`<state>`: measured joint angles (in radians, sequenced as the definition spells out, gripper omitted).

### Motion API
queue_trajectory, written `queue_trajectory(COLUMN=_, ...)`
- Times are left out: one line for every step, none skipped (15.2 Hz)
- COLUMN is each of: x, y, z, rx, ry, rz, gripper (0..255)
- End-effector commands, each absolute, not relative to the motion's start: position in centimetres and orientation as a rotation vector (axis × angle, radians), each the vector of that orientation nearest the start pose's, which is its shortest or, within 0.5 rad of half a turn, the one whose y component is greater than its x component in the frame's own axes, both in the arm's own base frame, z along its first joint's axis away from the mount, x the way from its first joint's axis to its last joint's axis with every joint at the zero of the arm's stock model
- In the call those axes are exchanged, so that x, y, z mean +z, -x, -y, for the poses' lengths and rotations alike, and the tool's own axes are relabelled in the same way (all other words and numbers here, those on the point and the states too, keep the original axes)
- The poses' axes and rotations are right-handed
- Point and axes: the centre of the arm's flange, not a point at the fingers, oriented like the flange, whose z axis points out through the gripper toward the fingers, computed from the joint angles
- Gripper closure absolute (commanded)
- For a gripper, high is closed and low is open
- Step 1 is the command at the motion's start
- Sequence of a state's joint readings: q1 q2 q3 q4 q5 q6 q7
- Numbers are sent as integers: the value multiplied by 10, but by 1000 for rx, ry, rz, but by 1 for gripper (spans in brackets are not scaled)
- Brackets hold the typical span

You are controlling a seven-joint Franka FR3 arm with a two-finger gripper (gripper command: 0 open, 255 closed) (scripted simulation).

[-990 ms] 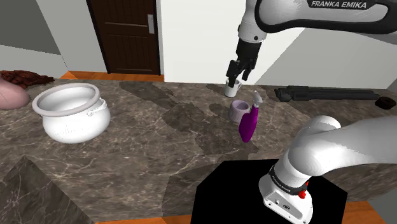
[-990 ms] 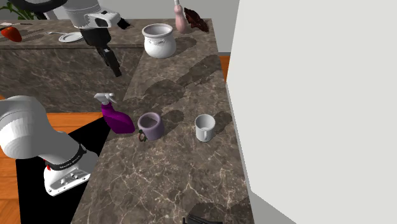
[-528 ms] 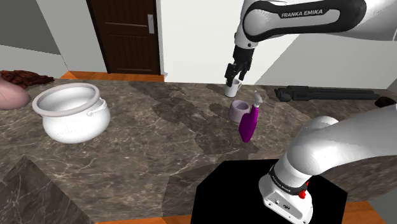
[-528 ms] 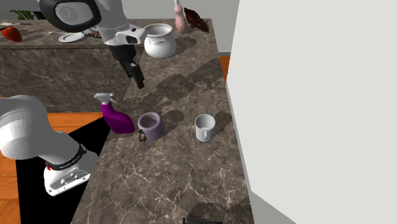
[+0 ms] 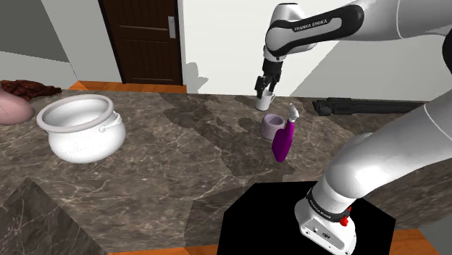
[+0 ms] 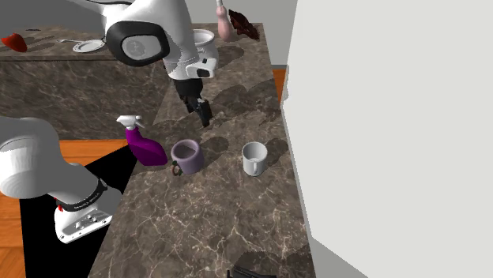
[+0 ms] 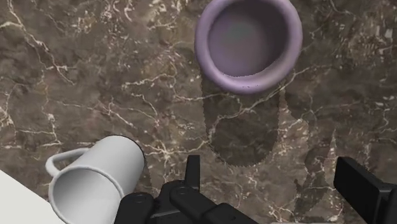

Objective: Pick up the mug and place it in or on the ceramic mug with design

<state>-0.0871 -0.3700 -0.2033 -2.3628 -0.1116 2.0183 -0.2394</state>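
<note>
Gripper [image 5: 264, 85] [image 6: 205, 118] [image 7: 270, 167] hangs above the counter [image 5: 181, 156], jaws spread wide with nothing between them. White mug [image 5: 266, 103] [image 6: 253, 158] [image 7: 95, 186] stands upright near the counter's edge along the white wall [image 6: 379, 118], clear of the gripper, its handle pointing along the counter, not toward the purple mug [image 5: 272, 126] [image 6: 186, 155] [image 7: 248, 41]. That mug stands near it, further from the wall, with a purple spray bottle [image 5: 283, 138] [image 6: 143, 144] just beside it. A white pot [image 5: 81, 129] sits well apart, toward the counter's other end.
</note>
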Motion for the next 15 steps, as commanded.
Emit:
queue_trajectory(x=457, y=-430, z=155, rx=-20, ry=3179, rz=20, gripper=0)
queue_trajectory(x=451, y=-437, z=164, rx=-19, ry=3181, rz=23, gripper=0)
queue_trajectory(x=445, y=-444, z=173, rx=-19, ry=3183, rz=26, gripper=0)
queue_trajectory(x=439, y=-450, z=183, rx=-18, ry=3185, rz=28, gripper=0)
queue_trajectory(x=433, y=-457, z=192, rx=-18, ry=3188, rz=31, gripper=0)
queue_trajectory(x=427, y=-464, z=201, rx=-17, ry=3190, rz=34, gripper=0)
queue_trajectory(x=421, y=-471, z=211, rx=-16, ry=3192, rz=36, gripper=0)
queue_trajectory(x=415, y=-478, z=220, rx=-16, ry=3194, rz=39, gripper=0)
queue_trajectory(x=409, y=-485, z=229, rx=-15, ry=3196, rz=42, gripper=0)
queue_trajectory(x=404, y=-491, z=239, rx=-15, ry=3198, rz=45, gripper=0)
queue_trajectory(x=398, y=-498, z=248, rx=-14, ry=3200, rz=47, gripper=0)
queue_trajectory(x=392, y=-505, z=258, rx=-13, ry=3202, rz=50, gripper=0)
queue_trajectory(x=388, y=-510, z=264, rx=-13, ry=3204, rz=52, gripper=0)
queue_trajectory(x=382, y=-510, z=265, rx=-13, ry=3204, rz=52, gripper=0)
queue_trajectory(x=377, y=-510, z=265, rx=-13, ry=3204, rz=52, gripper=0)
